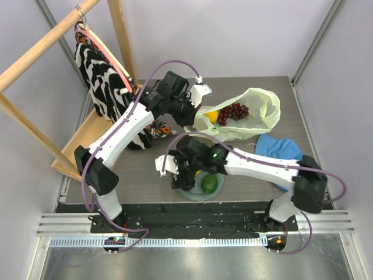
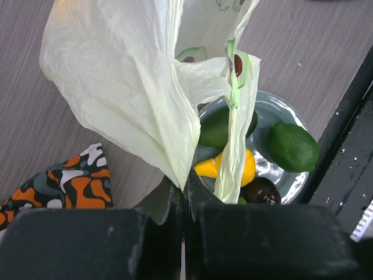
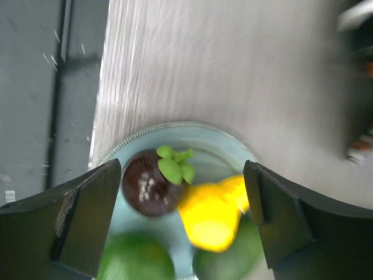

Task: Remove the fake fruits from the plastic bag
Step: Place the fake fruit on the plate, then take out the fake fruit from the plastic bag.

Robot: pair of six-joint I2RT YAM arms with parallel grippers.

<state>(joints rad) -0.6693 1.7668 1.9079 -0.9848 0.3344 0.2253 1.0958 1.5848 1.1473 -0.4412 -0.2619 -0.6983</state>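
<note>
Unloading appears midway: left hand (image 2: 185,195) clamped on the plastic bag (image 2: 128,87) rim, right hand (image 3: 183,210) spread apart over the plate (image 3: 175,129) carrying several fruits (image 3: 211,214); next move likely requires reaching the grape bunch (image 1: 233,111) inside the bag on the bench (image 1: 145,169).

The plastic bag (image 2: 134,87) is covering part of the plate (image 2: 265,119) and its yellow fruit (image 2: 207,168); green fruits (image 3: 137,259) on the plate are blurring and being cropped at the picture's edge

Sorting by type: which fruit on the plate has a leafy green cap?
The dark purple round fruit; the yellow one and green ones beside it show no cap.
</note>
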